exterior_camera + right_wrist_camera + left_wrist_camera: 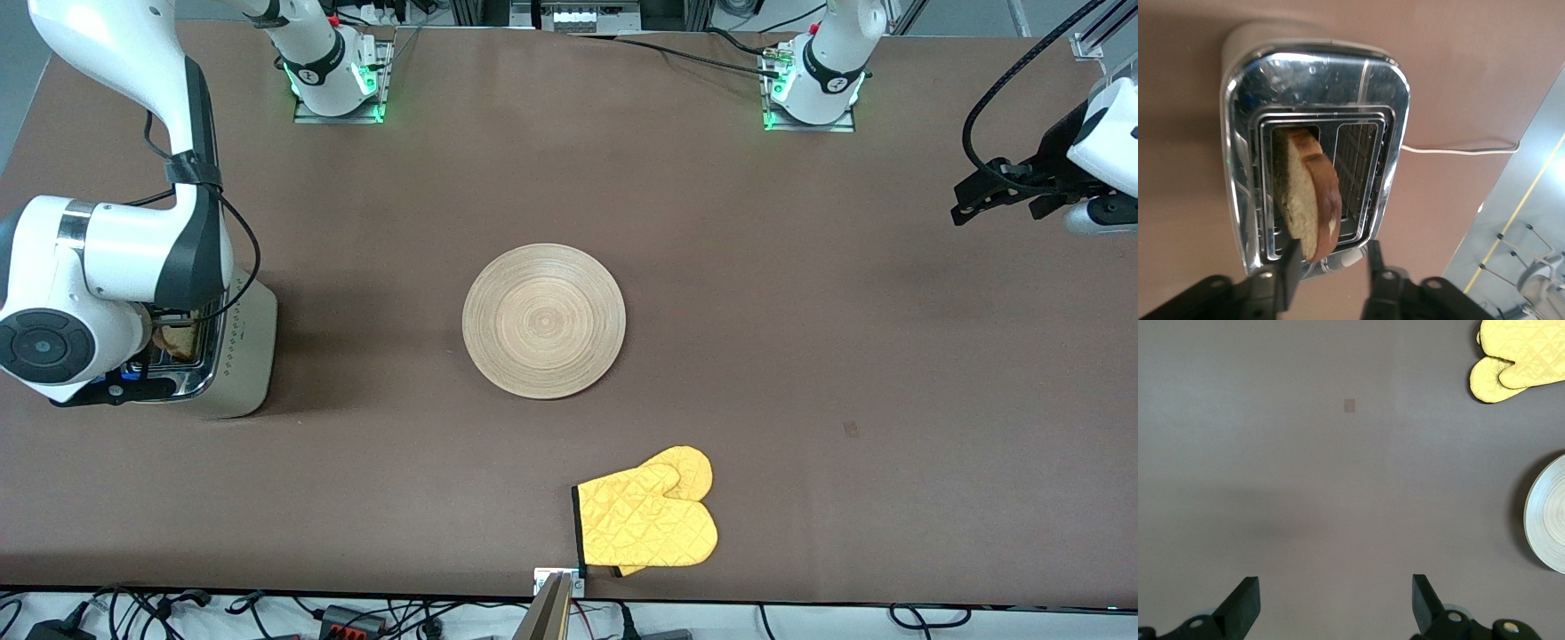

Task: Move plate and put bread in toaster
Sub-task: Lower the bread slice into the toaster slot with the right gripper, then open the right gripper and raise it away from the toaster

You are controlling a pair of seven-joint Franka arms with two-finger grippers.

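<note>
The right claw [1331, 267] is hanging right over the toaster [233, 356], at the right arm's end of the brown surface [800, 356]. Its fingers [1288, 270] are standing apart, and the bread [1313, 193] is sticking up tilted out of one slot just under them. I cannot tell if they are touching the bread. The plate [544, 320] is lying flat, well apart from this claw. The left claw [1335, 603] is waiting wide over bare surface, holding nothing. A yellow oven mitt [653, 520] is lying near the plate.
</note>
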